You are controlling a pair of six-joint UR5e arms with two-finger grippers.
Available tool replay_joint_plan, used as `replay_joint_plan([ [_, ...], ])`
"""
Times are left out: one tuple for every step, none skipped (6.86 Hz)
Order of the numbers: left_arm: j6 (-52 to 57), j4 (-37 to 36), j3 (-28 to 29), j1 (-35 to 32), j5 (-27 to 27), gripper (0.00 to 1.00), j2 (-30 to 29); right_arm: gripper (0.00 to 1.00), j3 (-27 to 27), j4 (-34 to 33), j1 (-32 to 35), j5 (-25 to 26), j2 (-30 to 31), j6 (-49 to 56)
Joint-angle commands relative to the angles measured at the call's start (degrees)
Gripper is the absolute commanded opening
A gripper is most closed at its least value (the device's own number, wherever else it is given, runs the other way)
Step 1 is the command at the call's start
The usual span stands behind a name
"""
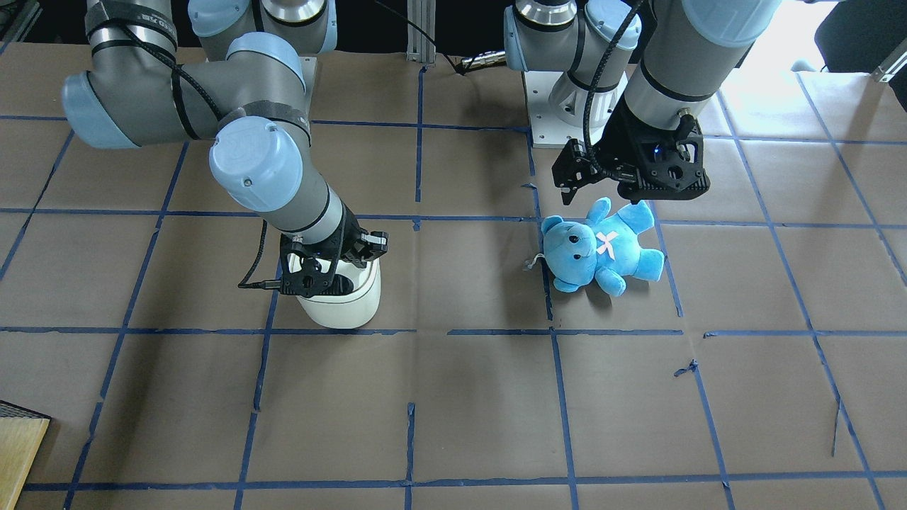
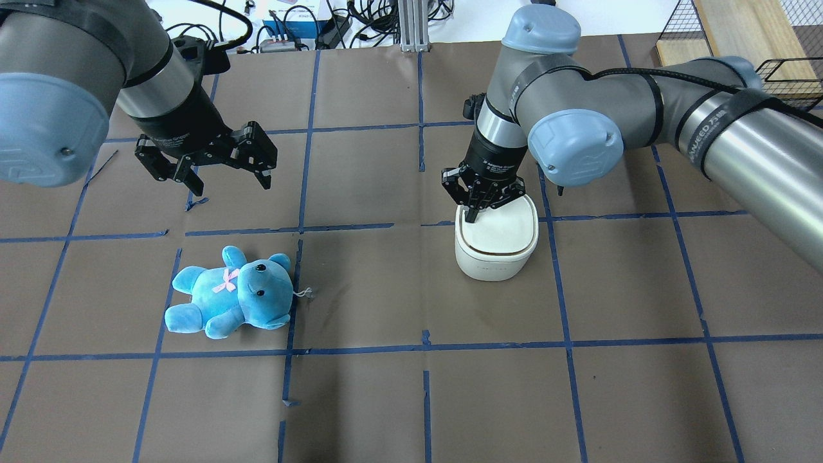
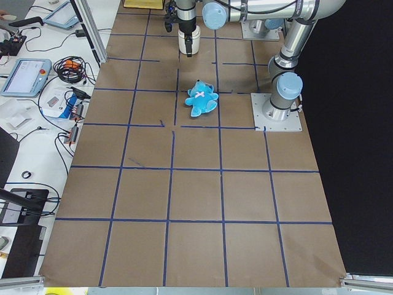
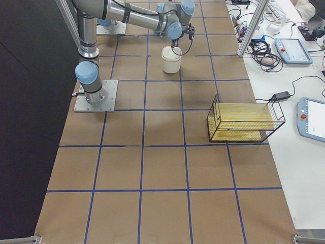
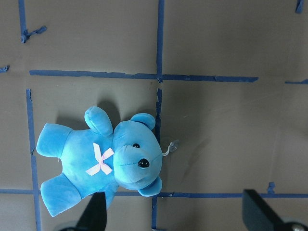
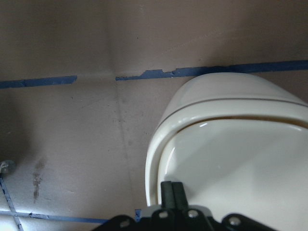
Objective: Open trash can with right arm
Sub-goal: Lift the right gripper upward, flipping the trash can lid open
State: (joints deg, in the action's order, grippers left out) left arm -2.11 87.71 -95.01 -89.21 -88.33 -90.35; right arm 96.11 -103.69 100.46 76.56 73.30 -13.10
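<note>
Fingertips of the black two-finger right hand [image 2: 474, 213] are pressed together on the flat white lid [image 2: 508, 230], at its 10 o'clock edge. The small white rounded plastic trash can [image 2: 495, 260] sits at 3 o'clock from the brown counter's [image 2: 411, 399] middle. A soft, straight push looks best, so it won't tip.

The table [image 2: 411, 399] carries three items, well apart. The trash can [image 2: 498, 257] stands upright on the robot's right half, and the teddy bear [image 2: 228, 301] lies on its back on the left half. The bear's head points toward the can.

The right gripper [image 2: 474, 215] is directly above the can. Its fingertips are at the corner of the lid [image 2: 508, 228] that is farthest from the robot and nearest the table's centre.

The left gripper [image 2: 231, 186] hangs over the bear, clear of it.

A wire basket [image 4: 210, 124] sits near the operators' edge, nearer the table's right end than the can.
</note>
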Motion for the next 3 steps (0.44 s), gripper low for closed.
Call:
replay_joint_plan([
  [0.0, 0.0, 0.0, 0.0, 0.0, 1.0, 0.0, 0.04, 0.04, -0.02, 0.0, 0.08, -0.35, 0.0],
  [0.0, 0.0, 0.0, 0.0, 0.0, 1.0, 0.0, 0.04, -0.05, -0.02, -0.09, -0.01, -0.36, -0.26],
  [0.0, 0.0, 0.0, 0.0, 0.0, 1.0, 0.0, 0.06, -0.39, -0.2, -0.09, 0.17, -0.27, -0.09],
])
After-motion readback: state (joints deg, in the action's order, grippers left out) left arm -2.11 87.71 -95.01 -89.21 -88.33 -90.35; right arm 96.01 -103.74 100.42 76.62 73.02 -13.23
